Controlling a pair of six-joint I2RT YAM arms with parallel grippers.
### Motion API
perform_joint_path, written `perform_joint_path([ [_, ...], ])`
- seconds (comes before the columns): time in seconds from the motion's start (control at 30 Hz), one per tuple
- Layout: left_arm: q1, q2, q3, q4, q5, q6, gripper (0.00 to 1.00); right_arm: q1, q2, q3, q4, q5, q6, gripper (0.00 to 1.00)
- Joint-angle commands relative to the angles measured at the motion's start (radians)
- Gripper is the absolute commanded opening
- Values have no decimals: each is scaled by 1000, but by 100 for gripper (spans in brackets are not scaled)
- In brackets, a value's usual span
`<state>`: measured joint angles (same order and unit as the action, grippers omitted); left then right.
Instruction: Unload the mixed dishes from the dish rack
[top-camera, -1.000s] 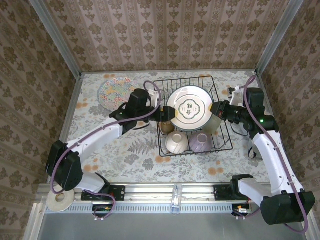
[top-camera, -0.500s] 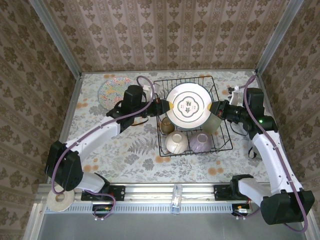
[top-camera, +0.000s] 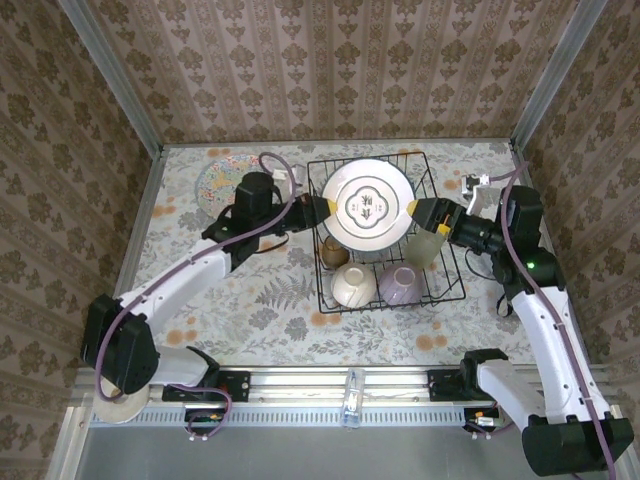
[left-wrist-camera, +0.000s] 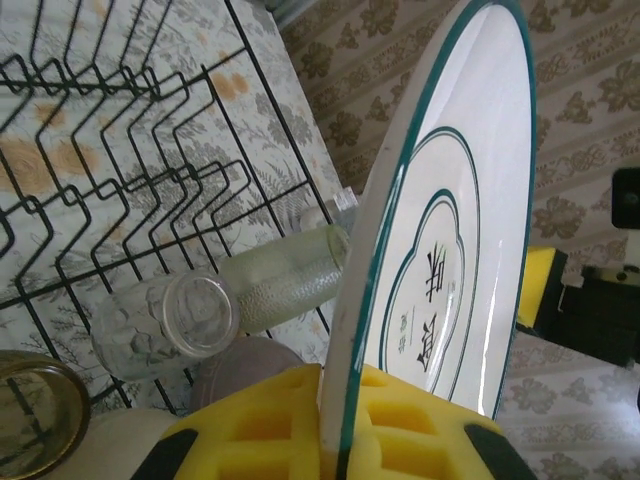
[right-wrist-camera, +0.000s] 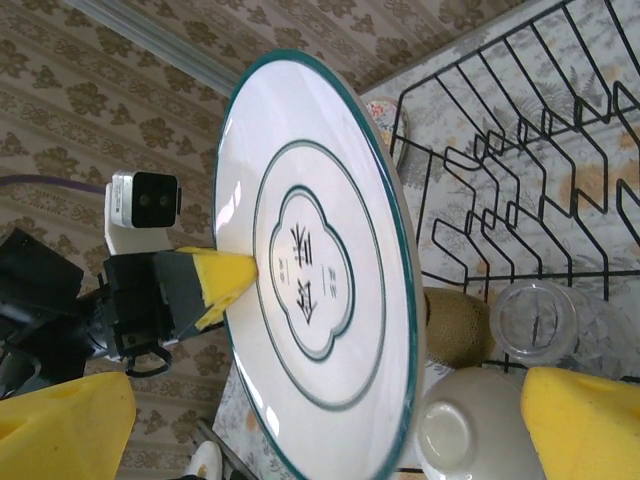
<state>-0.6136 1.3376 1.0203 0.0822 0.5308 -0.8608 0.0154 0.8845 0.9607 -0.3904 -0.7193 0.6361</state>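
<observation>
A: While hanging above the rack (top-camera: 340, 158), upper centre of the top view, held how?

B: Look at the plate (top-camera: 367, 205): clamped by its left rim in the left gripper (top-camera: 322, 208), pads (left-wrist-camera: 270, 420) shut on the edge. Flanked on the right by the right gripper (top-camera: 420, 213), spread wide, gripping nothing.

A: Facing which way?

B: Tilted, printed face up toward the top camera. Spans left to right across the frame, gripper to gripper. Reaches rightward from the left gripper, so belongs to that arm alone. Probably best carried left, toward the patterned plate (top-camera: 228, 183) at upper left, keeping clear of the rack.
</observation>
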Motion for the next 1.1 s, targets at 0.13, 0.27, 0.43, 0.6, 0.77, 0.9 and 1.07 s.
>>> perform_joint_path([
  [0.13,150,-122,-11,9,-25,-29,0,-4,-52,-37,26,5,-1,100],
  [0.27,295,-166,-29,-55,-18,-24,0,-4,-61,-65,29,6,4,100],
  [0.43,470,-183,-65,-123,-2,-22,0,-4,-71,-90,39,7,13,100],
  [0.6,585,-120,-51,-191,-24,-12,0,-5,-75,-109,57,6,26,100],
  [0.77,646,4,-14,-211,-25,-5,0,-4,-75,-125,67,0,45,100],
  [0.9,684,106,38,-230,-22,18,0,-4,-98,-127,32,1,35,100],
  [1.07,711,229,101,-225,-3,33,0,-5,-132,-132,-29,12,9,100],
])
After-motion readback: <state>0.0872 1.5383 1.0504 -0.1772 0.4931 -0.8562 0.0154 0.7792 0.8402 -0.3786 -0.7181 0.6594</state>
